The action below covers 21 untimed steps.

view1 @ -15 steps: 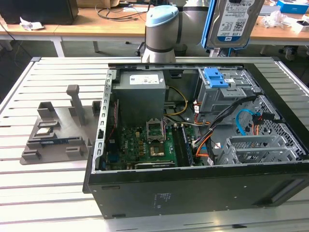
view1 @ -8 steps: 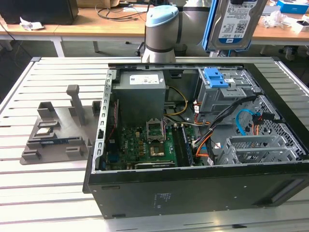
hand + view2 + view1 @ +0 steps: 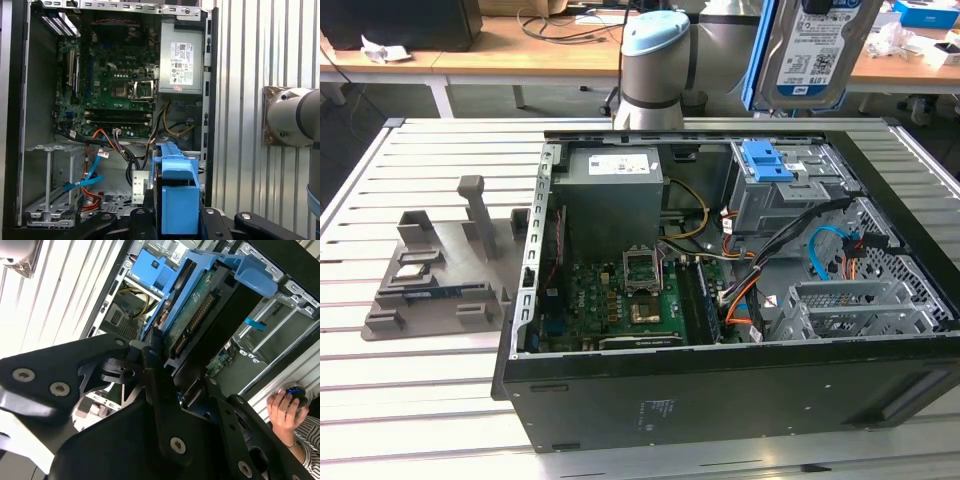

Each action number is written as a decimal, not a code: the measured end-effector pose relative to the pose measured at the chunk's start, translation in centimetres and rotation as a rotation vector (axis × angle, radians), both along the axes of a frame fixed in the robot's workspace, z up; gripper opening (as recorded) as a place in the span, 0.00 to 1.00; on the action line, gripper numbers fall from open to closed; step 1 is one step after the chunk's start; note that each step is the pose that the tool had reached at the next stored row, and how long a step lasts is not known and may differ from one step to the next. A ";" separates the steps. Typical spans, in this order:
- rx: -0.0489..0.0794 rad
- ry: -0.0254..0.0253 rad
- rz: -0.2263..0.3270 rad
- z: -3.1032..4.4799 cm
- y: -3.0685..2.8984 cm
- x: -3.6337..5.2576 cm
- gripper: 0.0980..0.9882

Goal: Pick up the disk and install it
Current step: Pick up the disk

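Exterior view: disk [image 3: 817, 45] hangs high above open case [image 3: 720, 400], over drive bay [image 3: 800, 195]. Second wrist view: jaws clamped on disk's blue frame [image 3: 255, 277]. First wrist view: disk edge-on above case interior; judged descent needs square, slow alignment.

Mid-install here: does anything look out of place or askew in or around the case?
Nothing damaged or spilled. The disk hangs in the pincer above the open case. One oddity: a person's hand sits near the case in the second wrist view.
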State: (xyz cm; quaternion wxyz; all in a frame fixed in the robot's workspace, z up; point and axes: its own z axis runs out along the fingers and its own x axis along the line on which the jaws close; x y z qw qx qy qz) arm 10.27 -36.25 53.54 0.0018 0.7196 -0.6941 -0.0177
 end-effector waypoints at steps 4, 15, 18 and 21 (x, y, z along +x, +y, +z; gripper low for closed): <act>0.000 0.0000 0.000 0.00 -0.64 0.00 0.30; 0.000 0.0000 0.000 -0.01 -2.39 0.00 0.30; 0.000 0.0000 0.000 -0.01 -2.73 0.00 0.30; 0.000 0.0000 0.000 -0.01 -3.14 0.00 0.30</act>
